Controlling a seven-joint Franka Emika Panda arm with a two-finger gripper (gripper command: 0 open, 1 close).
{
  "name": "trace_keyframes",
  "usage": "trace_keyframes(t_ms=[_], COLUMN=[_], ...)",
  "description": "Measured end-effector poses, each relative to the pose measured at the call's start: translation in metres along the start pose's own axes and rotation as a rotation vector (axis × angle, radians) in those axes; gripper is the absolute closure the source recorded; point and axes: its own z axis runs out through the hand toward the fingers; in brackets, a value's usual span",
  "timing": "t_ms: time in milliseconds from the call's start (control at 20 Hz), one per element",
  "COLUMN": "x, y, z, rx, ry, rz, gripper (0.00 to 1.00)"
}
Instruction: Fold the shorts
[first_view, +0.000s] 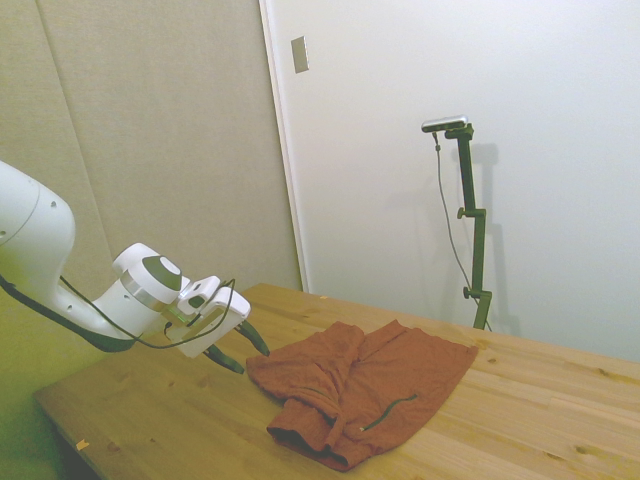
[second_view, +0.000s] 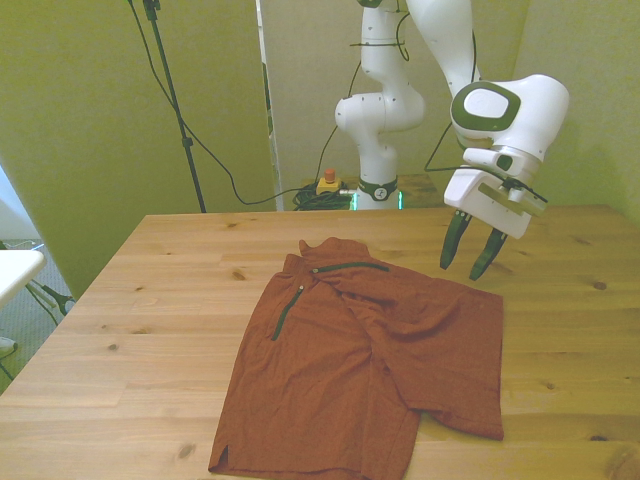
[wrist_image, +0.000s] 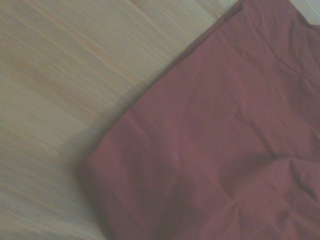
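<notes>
Shorts (second_view: 370, 350) lie flat on the tabletop (second_view: 150, 300), one part folded over, dark trims up — gripper (second_view: 471, 248) hangs just above the corner at the front view's right, fingers (second_view: 452, 245) spread apart, empty. Wrist view: that corner (wrist_image: 210, 150) on bare wood.

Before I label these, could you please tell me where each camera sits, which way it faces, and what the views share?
Side view: off one side of the table, looking across it; the arm enters from the picture's left, gripper open beside the shorts.
Front view: across the table, facing the robot's base; part of the arm shows, gripper above the shorts' edge.
Wrist view: on the wrist, looking down at a corner of the shorts and bare wood; no robot parts show.
Shared: all three show the shorts on the table.
</notes>
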Motion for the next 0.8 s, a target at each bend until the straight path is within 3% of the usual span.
trace_keyframes(t_ms=[400,800], x=[0.014,0.015], y=[0.002,-0.007], z=[0.030,0.029], rx=[-0.033,-0.019], ry=[0.029,0.041], rz=[0.042,0.042], gripper=[0.00,0.00])
